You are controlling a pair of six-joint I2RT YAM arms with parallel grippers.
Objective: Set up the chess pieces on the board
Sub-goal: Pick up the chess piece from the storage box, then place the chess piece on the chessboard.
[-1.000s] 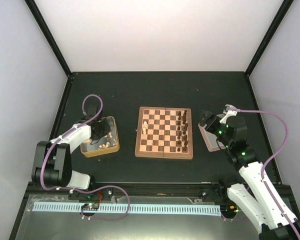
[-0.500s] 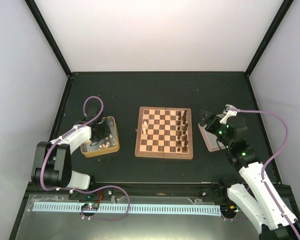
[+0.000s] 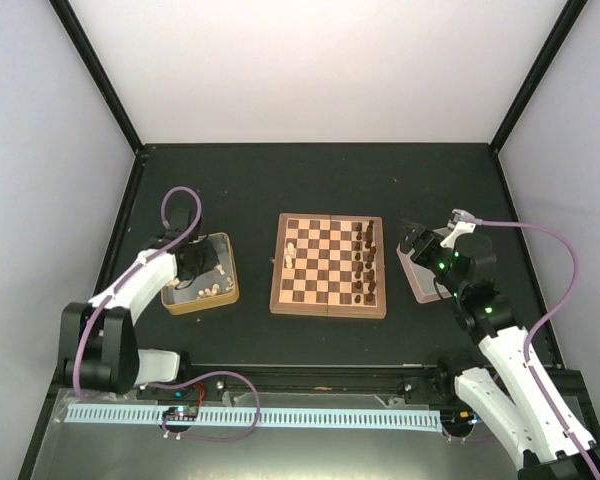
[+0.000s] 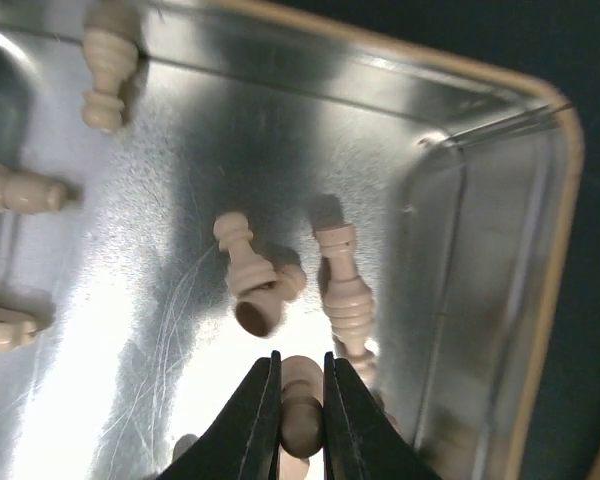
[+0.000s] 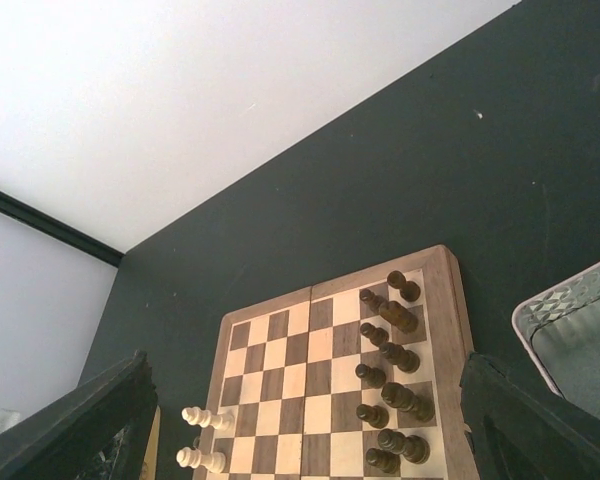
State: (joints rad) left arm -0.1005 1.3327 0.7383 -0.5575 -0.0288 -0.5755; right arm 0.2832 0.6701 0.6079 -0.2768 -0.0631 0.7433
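Left gripper (image 4: 300,372), down inside the gold-tan rectangular tin (image 4: 568,190) at the L side of the black table (image 3: 330,190), has its two dark fingers (image 4: 255,420) pinched almost together on one small pale cream wooden chessman (image 4: 300,395). Other cream pieces (image 4: 248,275) lie tipped over on the tin's shiny floor just beyond. The tin looks to be the holding bin for the cream side, hence the dip there. The square wooden chessboard (image 3: 328,306) w/ reddish border sits mid-table, well apart from the tin. Dark brown men (image 3: 363,262) fill its right-hand columns; only a few cream men (image 3: 290,255) stand near its left edge. Right gripper (image 3: 413,240) hovers over the silver-grey tray (image 3: 418,282), jaws spread wide, holding nothing. Prob. idle, as the dark side looks about done.
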